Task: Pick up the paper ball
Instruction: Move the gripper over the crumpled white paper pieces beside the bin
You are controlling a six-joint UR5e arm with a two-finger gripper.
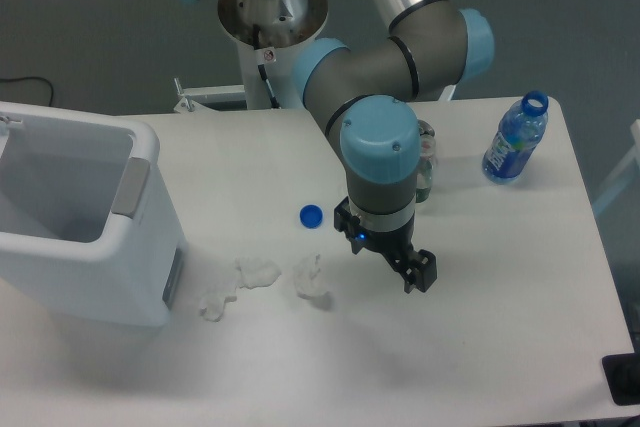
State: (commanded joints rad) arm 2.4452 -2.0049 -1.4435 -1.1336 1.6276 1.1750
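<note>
The paper ball [313, 281] sits on the white table [500, 347], a little lumpy and longer one way than the other. At its 9 o'clock is a rounder, flatter wad [258, 272], and past that a smaller wad [214, 305] near the white bin [80, 227]. At its 12 o'clock lies a blue bottle cap [311, 215]. My gripper [412, 272] hangs at the ball's 3 o'clock, near it but not touching. To do this well, I think I should slide the gripper toward 9 o'clock until it is right over the ball, turn it so the fingers close across the thin side, then go down softly and squeeze, so I do not bump the other wads. The gripper holds nothing. I cannot tell how far apart its fingers are, because I only see one dark finger [420, 274] clearly. A bottle [515, 139] stands far off at 2 o'clock.
</note>
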